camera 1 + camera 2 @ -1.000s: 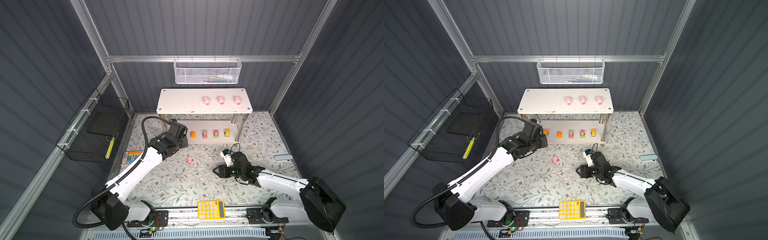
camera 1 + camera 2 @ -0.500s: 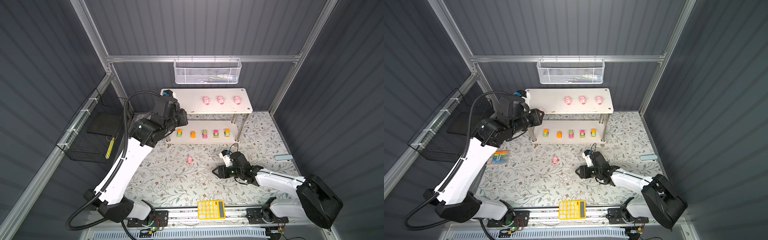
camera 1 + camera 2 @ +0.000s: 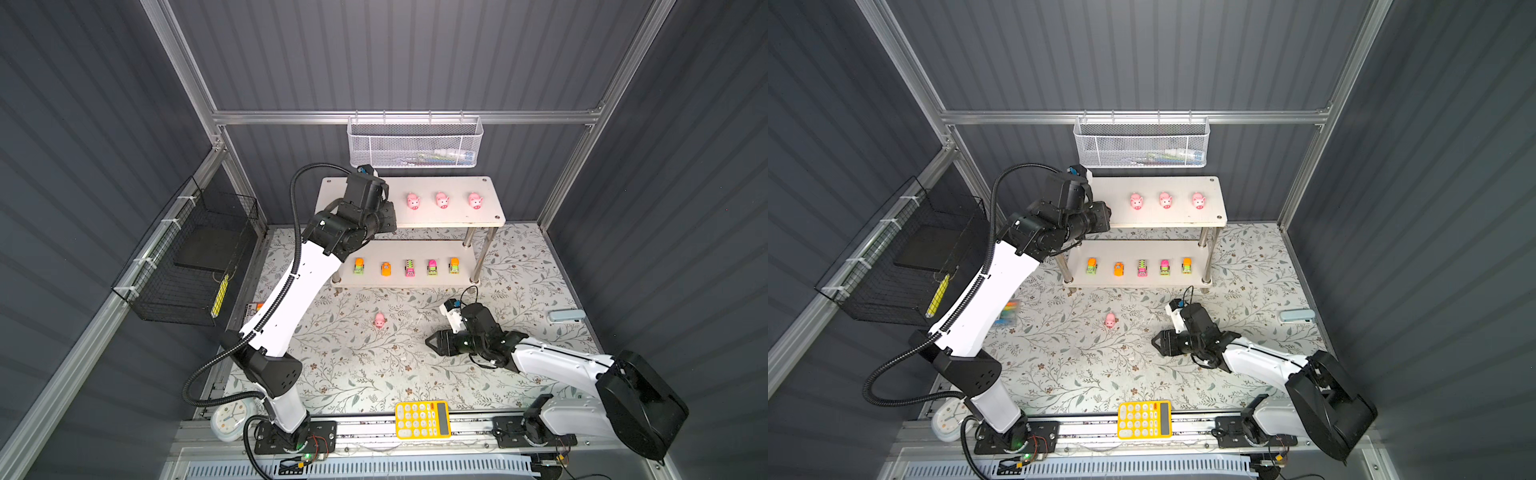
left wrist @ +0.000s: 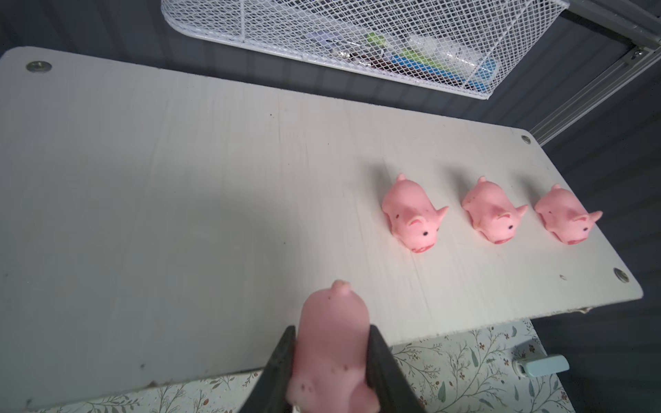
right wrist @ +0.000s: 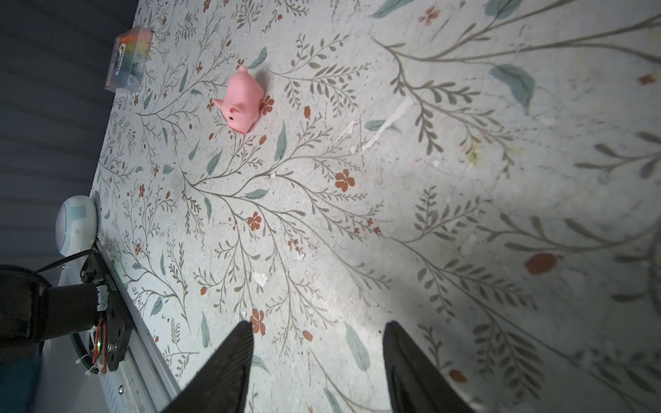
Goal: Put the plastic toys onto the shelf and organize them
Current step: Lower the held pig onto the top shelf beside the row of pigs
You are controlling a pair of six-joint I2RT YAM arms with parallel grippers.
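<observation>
The shelf [image 3: 457,216] stands at the back, white with two boards. My left gripper [image 4: 332,336] is shut on a pink pig [image 4: 331,321] above the front edge of the top board [image 4: 179,178]. It is left of three pigs [image 4: 411,214] that stand in a row there [image 3: 442,200]. Several small vehicles [image 3: 409,268] line the lower board. One loose pig [image 3: 379,320] lies on the floral mat [image 5: 243,98]. My right gripper [image 3: 432,341] hovers low over the mat to that pig's right, open and empty [image 5: 316,329].
A white mesh basket [image 3: 415,143] hangs above the shelf and a black wire basket [image 3: 187,266] on the left wall. A yellow calculator [image 3: 422,419] and a small clock [image 3: 228,419] sit at the front rail. A marker pack [image 3: 1007,313] lies under my left arm. A pale blue object [image 3: 565,316] lies at the right.
My left arm has risen from beside the lower board's left end to above the top board. The right arm has stayed where it was.
</observation>
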